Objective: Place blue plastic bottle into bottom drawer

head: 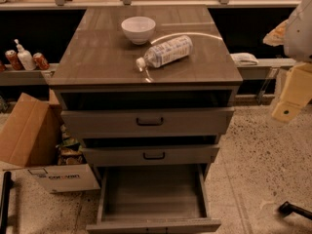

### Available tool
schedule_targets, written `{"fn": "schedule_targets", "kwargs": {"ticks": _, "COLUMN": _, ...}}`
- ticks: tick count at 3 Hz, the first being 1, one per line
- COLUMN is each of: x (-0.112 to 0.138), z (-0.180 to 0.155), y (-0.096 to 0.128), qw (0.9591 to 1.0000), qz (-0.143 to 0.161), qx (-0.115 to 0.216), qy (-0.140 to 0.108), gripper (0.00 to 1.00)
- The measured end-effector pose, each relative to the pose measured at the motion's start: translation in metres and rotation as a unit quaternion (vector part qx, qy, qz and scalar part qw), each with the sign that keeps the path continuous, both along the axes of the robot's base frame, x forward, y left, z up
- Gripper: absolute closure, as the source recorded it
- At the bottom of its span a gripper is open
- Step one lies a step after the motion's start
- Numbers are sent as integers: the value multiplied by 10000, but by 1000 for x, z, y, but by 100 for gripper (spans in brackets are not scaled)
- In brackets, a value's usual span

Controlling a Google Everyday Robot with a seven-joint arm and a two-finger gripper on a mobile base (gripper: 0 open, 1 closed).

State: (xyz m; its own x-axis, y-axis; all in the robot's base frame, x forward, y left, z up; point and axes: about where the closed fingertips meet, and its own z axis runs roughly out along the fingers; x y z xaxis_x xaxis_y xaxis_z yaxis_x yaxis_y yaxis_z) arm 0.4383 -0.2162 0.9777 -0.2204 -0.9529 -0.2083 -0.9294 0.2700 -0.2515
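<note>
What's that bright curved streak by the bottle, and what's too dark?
Camera view: glare on the glossy cabinet top, arcing behind the bottle; the open bottom drawer is dim; the gaps above the upper drawers are black; the gripper, at the right edge, is brightly lit.

One camera looks down from in front of the grey wood-grain three-drawer bench [97,57], fairly near, facing its drawer fronts; the cream-coloured gripper [291,101] hangs at the right edge.
</note>
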Motion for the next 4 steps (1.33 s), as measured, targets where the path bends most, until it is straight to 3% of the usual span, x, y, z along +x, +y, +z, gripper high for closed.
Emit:
{"fn": "schedule_targets", "kwargs": {"ticks": 1, "x": 0, "z": 0, "y": 0, "qw": 10000, "qz": 2, "qx": 0, "qy": -2, "gripper": 0}}
{"fn": "schedule_targets", "kwargs": {"ticks": 2, "x": 27, "z": 1, "y": 7, "qw": 9985, "qz": 447, "qx": 36, "qy": -325, "gripper": 0}}
{"fn": "schedule_targets", "kwargs": {"ticks": 3, "x": 77, "z": 0, "y": 17, "qw": 9910, "qz": 1140, "qx": 154, "qy": -685, "gripper": 0}}
{"fn": "schedule_targets", "kwargs": {"ticks": 4, "x": 129, "z": -9, "y": 37, "qw": 9815, "qz": 1687, "qx": 514, "qy": -743, "gripper": 0}}
